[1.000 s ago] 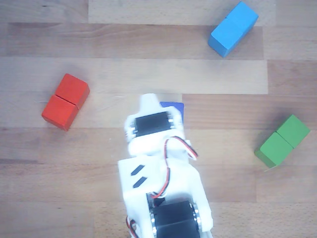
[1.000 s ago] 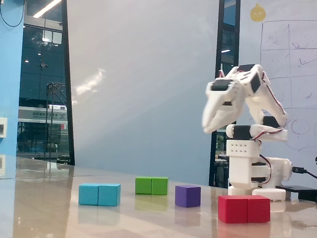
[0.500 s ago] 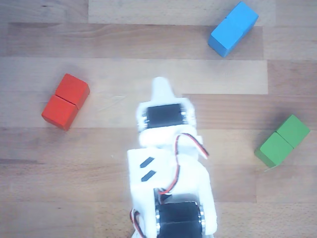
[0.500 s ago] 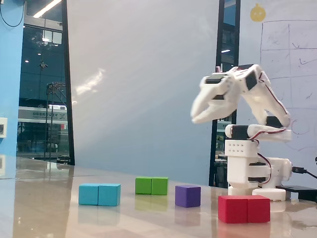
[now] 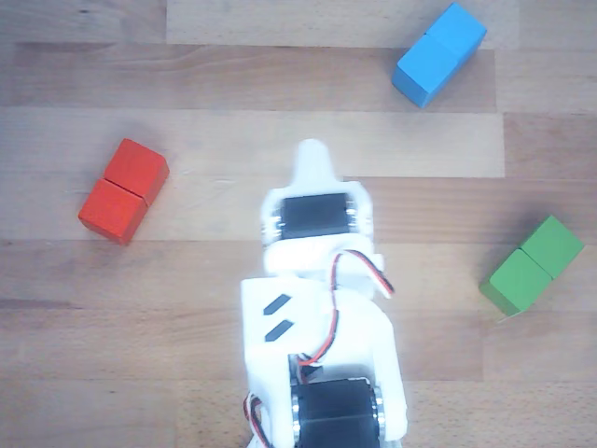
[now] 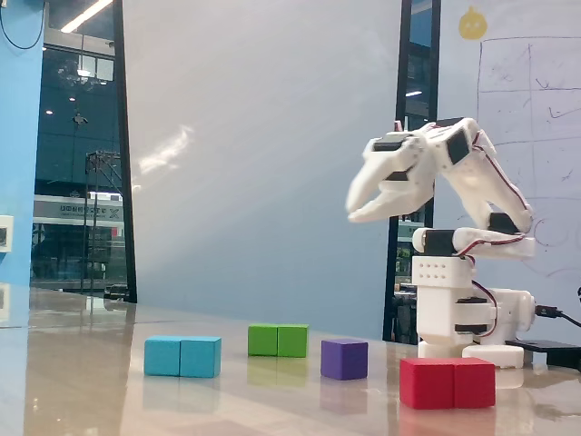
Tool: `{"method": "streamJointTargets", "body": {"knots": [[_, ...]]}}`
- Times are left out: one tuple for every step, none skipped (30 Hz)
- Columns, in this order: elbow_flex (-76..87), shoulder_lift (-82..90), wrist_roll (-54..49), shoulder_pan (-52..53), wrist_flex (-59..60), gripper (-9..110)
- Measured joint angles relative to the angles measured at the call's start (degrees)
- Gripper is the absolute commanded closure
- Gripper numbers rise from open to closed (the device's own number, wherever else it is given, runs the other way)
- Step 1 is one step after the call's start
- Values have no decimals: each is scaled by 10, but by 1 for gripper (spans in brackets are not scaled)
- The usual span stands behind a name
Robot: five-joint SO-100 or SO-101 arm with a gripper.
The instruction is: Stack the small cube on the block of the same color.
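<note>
The small cube [image 6: 344,359], dark blue-violet, sits on the table in the fixed view, between the green block and the red block. It does not show in the other view. The sky-blue oblong block [image 5: 438,54] lies at the top right of the other view and at the left in the fixed view [image 6: 182,356]. My gripper [image 6: 356,207] hangs high above the table, roughly over the small cube, with its jaws together and nothing in them. In the other view its tip [image 5: 311,152] points up the picture, well left of the sky-blue block.
A red oblong block [image 5: 123,190] lies at the left of the other view and at the front right of the fixed view [image 6: 448,382]. A green oblong block [image 5: 533,264] lies at the right, and further back in the fixed view [image 6: 278,341]. The arm's base [image 6: 454,318] stands behind the red block.
</note>
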Motion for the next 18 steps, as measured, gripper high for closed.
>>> {"method": "streamJointTargets", "body": {"knots": [[0, 0, 0, -21, 0, 101], [0, 0, 0, -39, 0, 101], [0, 0, 0, -52, 0, 101], [0, 0, 0, -60, 0, 101], [0, 0, 0, -63, 0, 101], [0, 0, 0, -63, 0, 101], [0, 0, 0, -63, 0, 101], [0, 0, 0, -63, 0, 101], [0, 0, 0, -55, 0, 101], [4, 0, 0, -47, 0, 101], [10, 0, 0, -38, 0, 101], [18, 0, 0, -28, 0, 101], [26, 0, 0, -18, 0, 101], [36, 0, 0, -9, 0, 101], [46, 0, 0, 2, 0, 101], [55, 0, 0, 11, 0, 101], [65, 0, 0, 19, 0, 101], [75, 5, 0, 27, 0, 101]]}}
